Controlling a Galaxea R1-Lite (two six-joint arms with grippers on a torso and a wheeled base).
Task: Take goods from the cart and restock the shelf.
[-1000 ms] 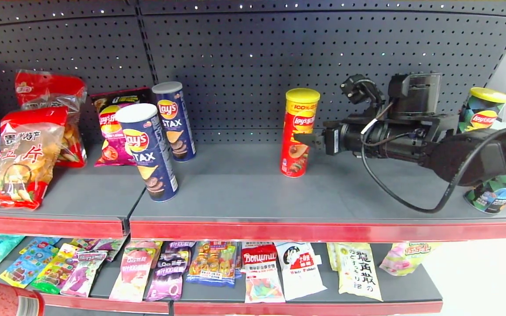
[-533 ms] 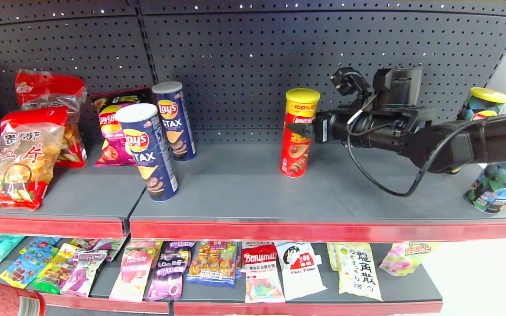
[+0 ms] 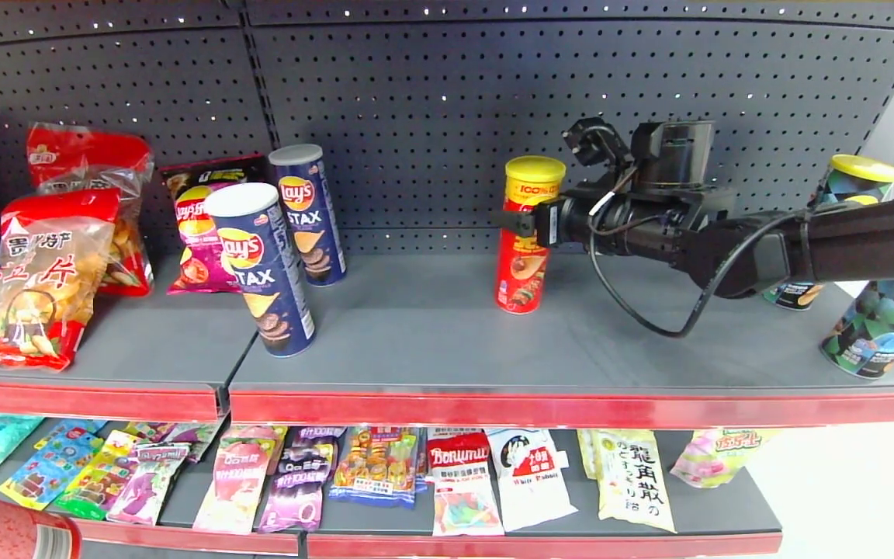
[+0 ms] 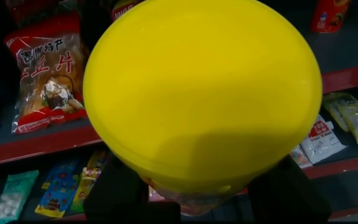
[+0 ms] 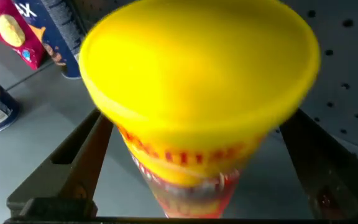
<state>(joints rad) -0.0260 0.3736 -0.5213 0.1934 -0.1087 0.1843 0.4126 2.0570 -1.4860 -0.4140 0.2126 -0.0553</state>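
A red chip can with a yellow lid (image 3: 526,233) stands upright in the middle of the grey upper shelf (image 3: 431,341). My right gripper (image 3: 515,223) comes in from the right at the can's upper half. In the right wrist view the can (image 5: 188,180) sits between the two fingers (image 5: 73,168) with a gap on each side, so the right gripper (image 5: 191,124) is open around it. My left gripper (image 4: 197,205) is low on the left, shut on a second red can whose yellow lid (image 4: 201,87) faces the wrist camera; its red body (image 3: 5,536) shows at the head view's corner.
Two blue cans (image 3: 261,268) (image 3: 309,213) and several chip bags (image 3: 36,279) stand on the shelf's left. Green cans (image 3: 874,334) (image 3: 854,182) stand at the right end. Free shelf lies between the blue cans and the red can. Snack packets (image 3: 459,481) line the lower shelf.
My right arm has moved left and slightly up, bringing its fingers further along the standing red can. The can has stayed in place.
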